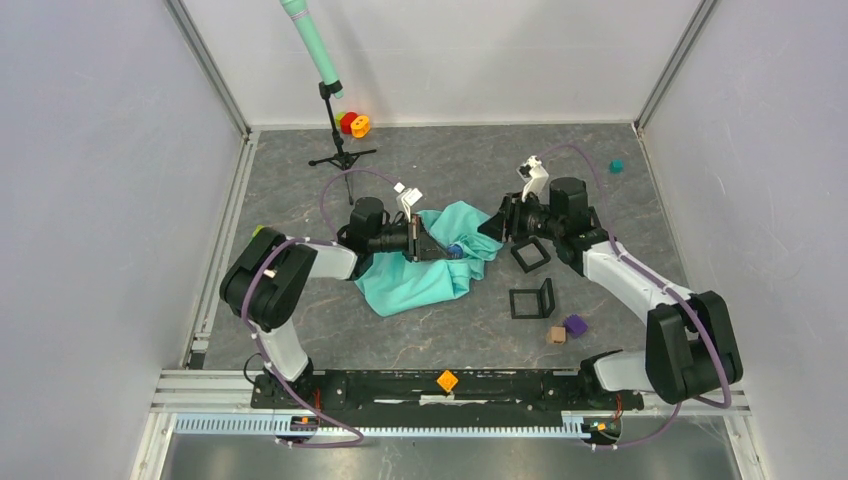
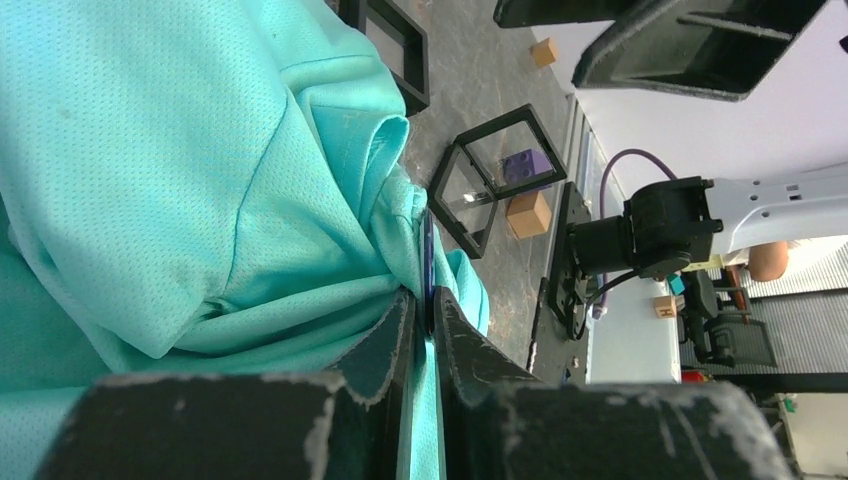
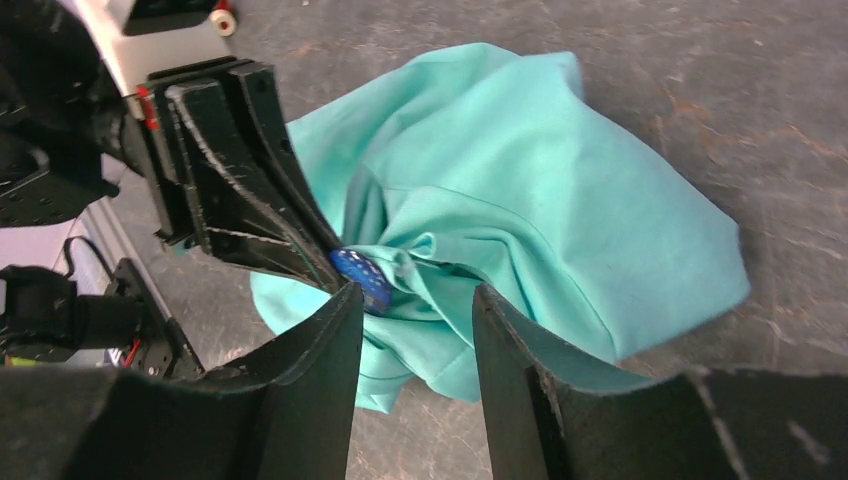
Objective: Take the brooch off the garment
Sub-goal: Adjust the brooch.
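Now pinching the blue brooch [image 2: 428, 255] edge-on with the left claw [image 2: 425, 305], nearly shut, mid-frame in the left wrist view, amid bunched green shirt [image 2: 200, 180], showing as a thin line running up the frame. Hovering with the right claw [image 3: 415, 300] half open, gripping nothing. Facing the brooch just beyond that gap, off toward the left-hand finger in the right wrist view; probably needing a nudge leftward and forward before closing.

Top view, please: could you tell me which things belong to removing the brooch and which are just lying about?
Job: garment; blue brooch on it; left gripper pinching the brooch; right gripper open beside it.
Lying about: black frame; second black frame; purple cube; tan cube; teal block; red piece; orange piece; tripod stand.
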You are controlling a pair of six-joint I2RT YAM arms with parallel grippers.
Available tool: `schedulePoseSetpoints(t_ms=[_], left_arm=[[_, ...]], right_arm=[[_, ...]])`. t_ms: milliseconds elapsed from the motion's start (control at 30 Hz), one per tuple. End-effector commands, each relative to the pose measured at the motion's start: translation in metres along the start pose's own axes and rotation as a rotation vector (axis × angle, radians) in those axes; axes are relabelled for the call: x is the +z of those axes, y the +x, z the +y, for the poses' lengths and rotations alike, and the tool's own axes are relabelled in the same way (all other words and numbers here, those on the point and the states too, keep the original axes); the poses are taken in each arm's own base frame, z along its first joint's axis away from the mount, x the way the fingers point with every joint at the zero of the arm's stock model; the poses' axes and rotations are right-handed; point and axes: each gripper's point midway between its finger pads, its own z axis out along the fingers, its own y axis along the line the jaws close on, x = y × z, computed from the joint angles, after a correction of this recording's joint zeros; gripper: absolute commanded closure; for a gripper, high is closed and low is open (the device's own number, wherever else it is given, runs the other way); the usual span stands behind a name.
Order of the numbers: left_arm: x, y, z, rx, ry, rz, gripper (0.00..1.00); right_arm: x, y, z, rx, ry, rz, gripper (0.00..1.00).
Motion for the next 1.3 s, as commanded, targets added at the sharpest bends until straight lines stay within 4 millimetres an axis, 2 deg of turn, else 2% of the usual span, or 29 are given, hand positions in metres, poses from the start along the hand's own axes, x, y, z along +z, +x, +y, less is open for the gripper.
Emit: schedulePoseSetpoints(t_ms=[0, 100, 233, 433, 833, 933, 1067, 1133, 1267], left_arm=[[0.0, -0.007, -0.012, 0.005, 0.06, -0.024, 0.86], [-0.001, -0.008, -0.016, 0.012, 0.082, -0.027, 0.85], [-0.002, -0.011, -0.027, 0.01, 0.142, -0.04, 0.85], [-0.002, -0.011, -0.027, 0.009, 0.147, -0.041, 0.85], [-0.002, -0.011, -0.025, 0.007, 0.136, -0.04, 0.83], [-0.003, -0.011, -0.023, 0.009, 0.125, -0.04, 0.78], [-0.003, -0.01, -0.02, 0.017, 0.102, -0.041, 0.73], [-0.004, -0.01, -0.019, 0.021, 0.089, -0.041, 0.65], [-0.012, -0.014, -0.016, 0.087, 0.014, -0.077, 0.43]], right_arm=[[0.004, 0.004, 0.025, -0.064, -0.139, 0.008, 0.51], [0.01, 0.013, 0.038, -0.075, -0.2, 0.04, 0.53], [0.022, 0.021, 0.04, -0.062, -0.219, 0.077, 0.53], [0.029, 0.029, 0.047, -0.037, -0.27, 0.093, 0.51], [0.03, 0.039, 0.063, 0.004, -0.369, 0.119, 0.67], [0.028, 0.045, 0.067, 0.01, -0.386, 0.134, 0.72], [0.025, 0.05, 0.069, 0.036, -0.398, 0.133, 0.92], [0.024, 0.051, 0.07, 0.059, -0.398, 0.13, 1.0], [0.023, 0.047, 0.07, 0.146, -0.366, 0.111, 1.0]])
